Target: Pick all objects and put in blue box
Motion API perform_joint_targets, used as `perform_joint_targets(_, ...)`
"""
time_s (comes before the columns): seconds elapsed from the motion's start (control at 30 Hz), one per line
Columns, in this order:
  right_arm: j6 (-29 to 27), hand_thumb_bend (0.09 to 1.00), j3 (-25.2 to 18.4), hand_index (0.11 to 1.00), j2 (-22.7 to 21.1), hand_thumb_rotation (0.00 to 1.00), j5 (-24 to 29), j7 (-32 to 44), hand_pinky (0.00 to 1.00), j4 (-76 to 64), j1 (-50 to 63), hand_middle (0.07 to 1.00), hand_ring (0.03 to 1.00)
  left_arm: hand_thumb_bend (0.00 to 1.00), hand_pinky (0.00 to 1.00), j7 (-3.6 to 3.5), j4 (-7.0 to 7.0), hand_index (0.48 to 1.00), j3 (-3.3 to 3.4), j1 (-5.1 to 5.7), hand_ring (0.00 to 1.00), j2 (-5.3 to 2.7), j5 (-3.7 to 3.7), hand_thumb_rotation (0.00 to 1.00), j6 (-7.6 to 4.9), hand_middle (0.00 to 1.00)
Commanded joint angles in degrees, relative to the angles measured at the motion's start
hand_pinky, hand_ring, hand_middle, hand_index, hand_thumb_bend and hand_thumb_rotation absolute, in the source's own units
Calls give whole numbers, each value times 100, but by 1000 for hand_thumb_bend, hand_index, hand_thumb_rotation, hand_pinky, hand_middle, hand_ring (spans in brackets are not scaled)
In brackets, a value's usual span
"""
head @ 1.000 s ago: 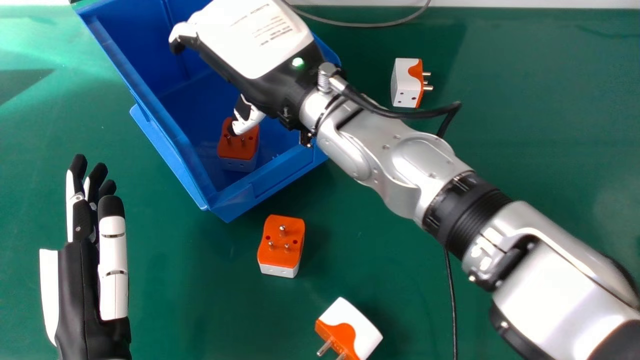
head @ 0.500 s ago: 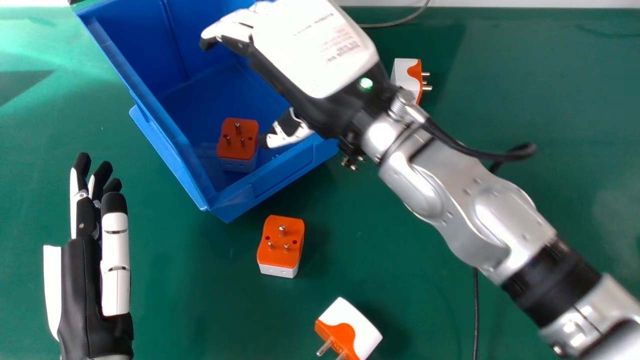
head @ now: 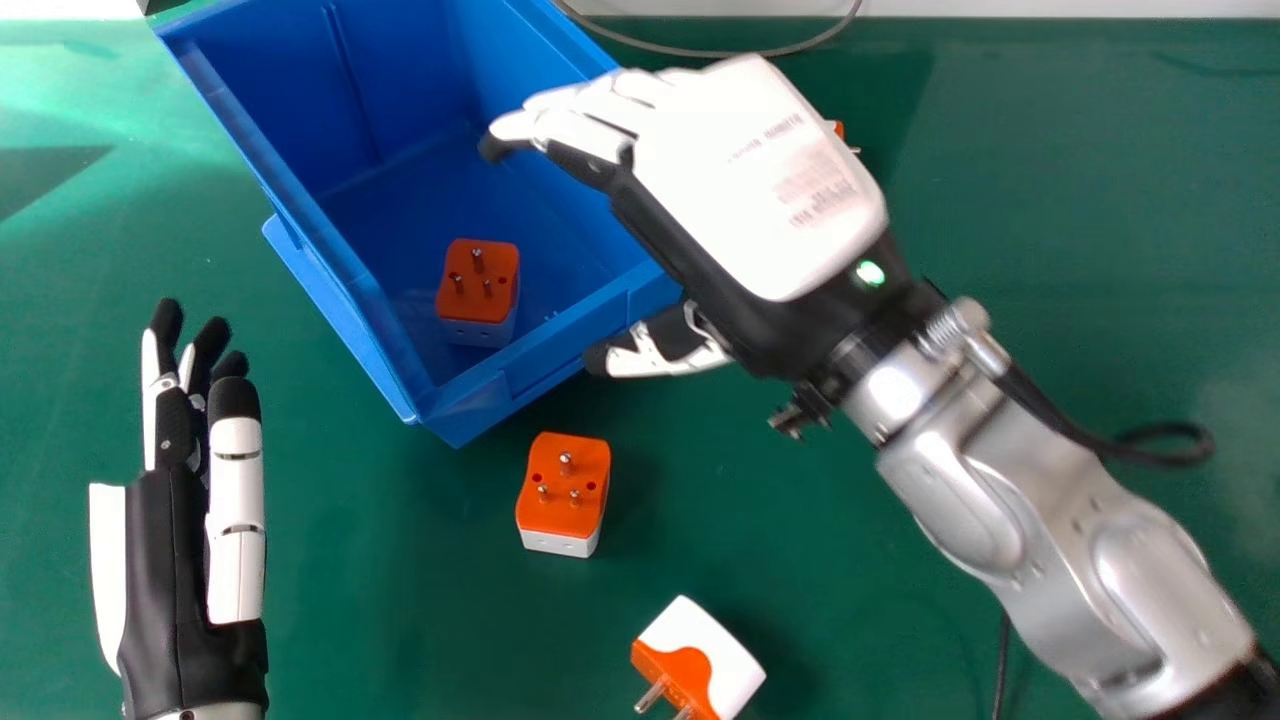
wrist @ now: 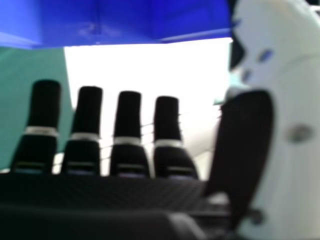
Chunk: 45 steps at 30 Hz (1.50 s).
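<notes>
In the head view my right hand [head: 750, 190] hangs over the right wall of the blue box [head: 470, 180], open and holding nothing. Its thumb is just outside the near wall. The right hand [wrist: 127, 135] also appears in the right hand view, with the blue box [wrist: 125, 20] beyond its fingertips. One orange and white adapter [head: 478, 282] lies inside the box. Another adapter [head: 563, 490] stands pins-up in front of the box, and a third [head: 698, 655] lies on its side nearer. A further adapter [head: 838, 130] is mostly hidden behind the right hand. My left hand [head: 190, 560] is open at the left.
A thin grey cable [head: 720, 52] curves along the far edge of the green table [head: 1090, 230]. A black cable [head: 1003, 660] runs down beneath the right forearm.
My right hand has moved right and nearer, out from over the box interior, uncovering the adapter inside and covering most of the far right one. The left hand has shifted very slightly.
</notes>
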Motion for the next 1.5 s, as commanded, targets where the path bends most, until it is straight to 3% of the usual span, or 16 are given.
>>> perform_joint_targets(0.0, -35, 705, -256, 728, -1, 4, 137, -106, 579, -318, 229, 749, 717, 448, 889, 13, -135, 964, -2, 21, 916, 19, 25, 927, -50, 936)
perform_joint_targets(0.13, -68, 682, -536, 738, -17, 8, 199, -188, 582, -477, 634, 755, 721, 447, 885, -18, -117, 960, -13, 11, 915, 13, -39, 921, -61, 935)
perform_joint_targets(0.37, -224, 668, -986, 739, 23, 5, 335, -495, 587, -412, 913, 760, 722, 449, 884, -56, -88, 958, 6, 23, 912, 58, -50, 913, -133, 932)
perform_joint_targets(0.53, -93, 651, -1193, 752, 56, 4, 291, -516, 593, -340, 933, 771, 731, 457, 889, -52, -80, 961, 18, 32, 914, 45, -39, 918, -139, 935)
perform_joint_targets(0.7, 137, 617, -1332, 775, 169, 33, 278, -537, 609, -193, 866, 792, 752, 459, 892, -31, -39, 965, 42, 20, 916, 82, 47, 922, -162, 936)
perform_joint_targets(0.77, 222, 583, -1371, 804, 198, 91, 271, -520, 641, -128, 822, 825, 788, 464, 898, -36, -38, 969, 46, 19, 919, 88, 47, 935, -164, 938)
perform_joint_targets(1.03, 718, 538, -1271, 885, 196, 251, 91, -187, 733, 129, 573, 912, 876, 470, 915, -52, -50, 979, 46, 38, 927, 85, 25, 957, -141, 946)
perform_joint_targets(1.47, 1310, 560, -887, 935, 159, 284, -208, 170, 785, 1098, -278, 962, 924, 461, 912, -46, -96, 977, 30, 27, 924, 70, 37, 964, -136, 945)
